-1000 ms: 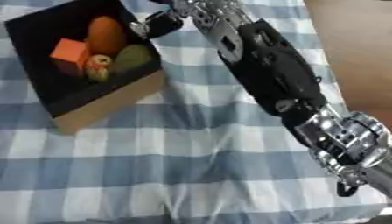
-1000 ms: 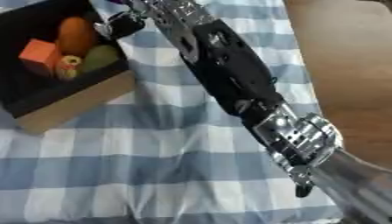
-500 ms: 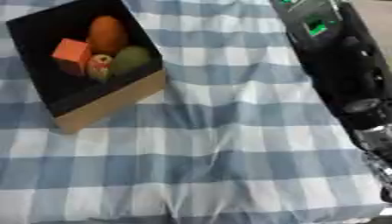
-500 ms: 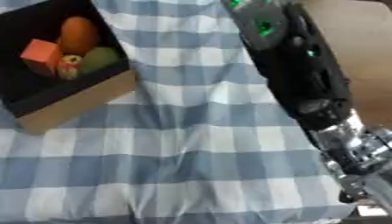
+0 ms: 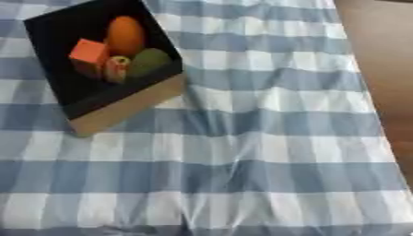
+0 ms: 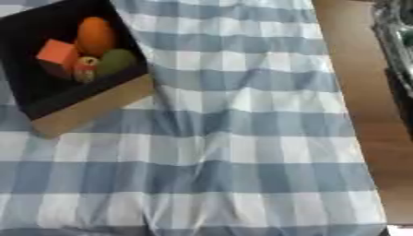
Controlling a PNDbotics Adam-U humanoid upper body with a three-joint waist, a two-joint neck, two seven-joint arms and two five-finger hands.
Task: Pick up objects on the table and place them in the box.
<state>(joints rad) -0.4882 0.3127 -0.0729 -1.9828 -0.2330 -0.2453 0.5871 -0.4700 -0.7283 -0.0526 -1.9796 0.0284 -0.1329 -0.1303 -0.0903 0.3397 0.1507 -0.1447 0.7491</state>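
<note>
No robot hand shows in either view. Only a dark bit of the right arm peeks in at the right edge, so I cannot tell what its hand is doing.

The box sits at the top left of the blue checked cloth. Inside lie an orange oval thing, a red block, a green round thing and a small red-and-yellow thing.

Nothing else lies on the cloth, so the job looks done, or very nearly.

I see no words or labels anywhere.
</note>
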